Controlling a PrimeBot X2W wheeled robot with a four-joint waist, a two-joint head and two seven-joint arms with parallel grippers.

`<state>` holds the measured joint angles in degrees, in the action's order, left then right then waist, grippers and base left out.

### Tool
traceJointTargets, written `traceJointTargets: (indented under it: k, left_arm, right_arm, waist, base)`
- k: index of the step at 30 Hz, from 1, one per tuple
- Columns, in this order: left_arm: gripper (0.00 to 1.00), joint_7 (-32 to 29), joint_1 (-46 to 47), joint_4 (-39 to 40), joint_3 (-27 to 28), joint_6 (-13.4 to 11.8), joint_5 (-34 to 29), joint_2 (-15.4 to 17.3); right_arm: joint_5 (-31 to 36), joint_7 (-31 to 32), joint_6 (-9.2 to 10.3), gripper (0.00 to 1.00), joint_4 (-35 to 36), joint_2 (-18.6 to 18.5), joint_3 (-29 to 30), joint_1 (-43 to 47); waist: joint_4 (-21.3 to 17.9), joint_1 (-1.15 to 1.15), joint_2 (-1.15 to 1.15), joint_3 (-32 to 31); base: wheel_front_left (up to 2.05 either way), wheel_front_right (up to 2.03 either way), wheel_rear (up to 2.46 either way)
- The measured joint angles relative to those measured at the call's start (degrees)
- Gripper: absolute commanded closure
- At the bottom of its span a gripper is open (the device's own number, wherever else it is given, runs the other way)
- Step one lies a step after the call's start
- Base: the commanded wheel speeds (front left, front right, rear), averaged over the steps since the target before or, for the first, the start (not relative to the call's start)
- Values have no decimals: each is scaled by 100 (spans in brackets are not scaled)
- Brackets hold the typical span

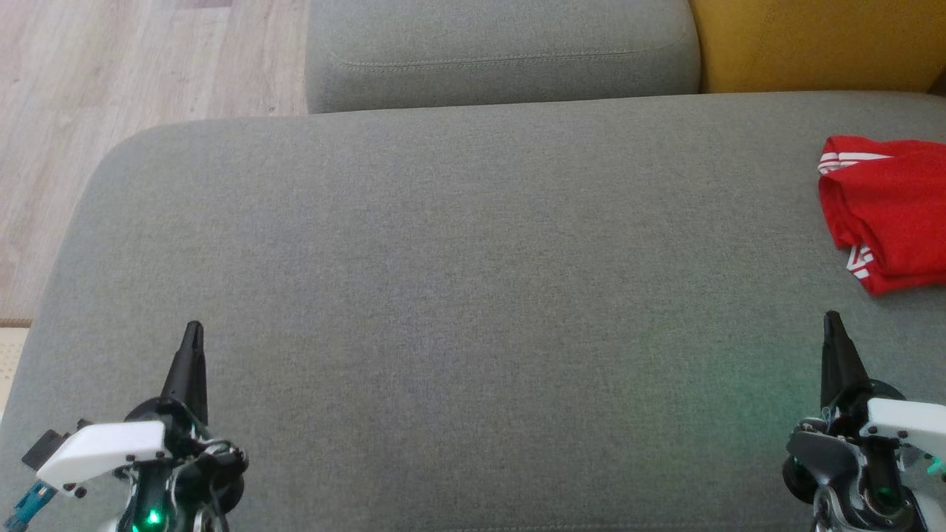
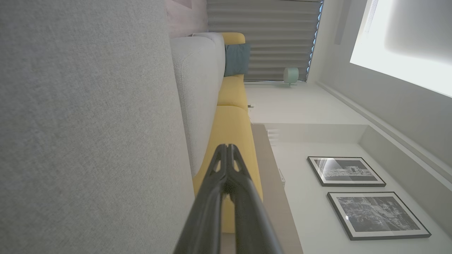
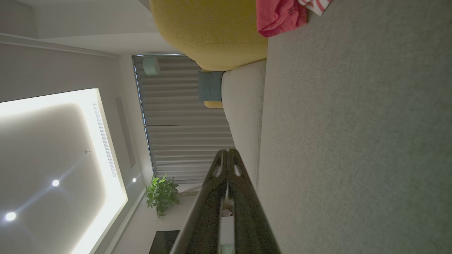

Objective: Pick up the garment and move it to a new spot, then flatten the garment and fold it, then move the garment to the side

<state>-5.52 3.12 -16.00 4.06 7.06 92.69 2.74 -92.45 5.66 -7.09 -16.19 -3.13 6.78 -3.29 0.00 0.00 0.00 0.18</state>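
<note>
The garment (image 1: pixel 890 210) is red with white stripes and lies folded at the right edge of the grey seat cushion (image 1: pixel 458 281); its corner also shows at the top of the right wrist view as the garment (image 3: pixel 280 16). My left gripper (image 1: pixel 194 329) hovers at the lower left, shut and holding nothing, its tips meeting in the left wrist view (image 2: pixel 228 146). My right gripper (image 1: pixel 832 319) stands at the lower right, shut and empty, just in front of the garment and apart from it; its tips touch in the right wrist view (image 3: pixel 227 151).
A grey back cushion (image 1: pixel 502 52) lies beyond the seat, with a yellow cushion (image 1: pixel 813 44) beside it at the right. Wooden floor (image 1: pixel 111 89) runs along the left of the sofa. A wide bare stretch of seat separates the two grippers.
</note>
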Motion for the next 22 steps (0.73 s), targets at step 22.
traceJointTargets:
  k: [22]
  left_arm:
    - [100, -2, 0, 0, 20, 0, 0, -3]
  right_arm:
    - [0, 15, 0, 100, 0, 15, 31, 0]
  waist:
    - [0, 0, 0, 0]
  base:
    - [0, 0, 0]
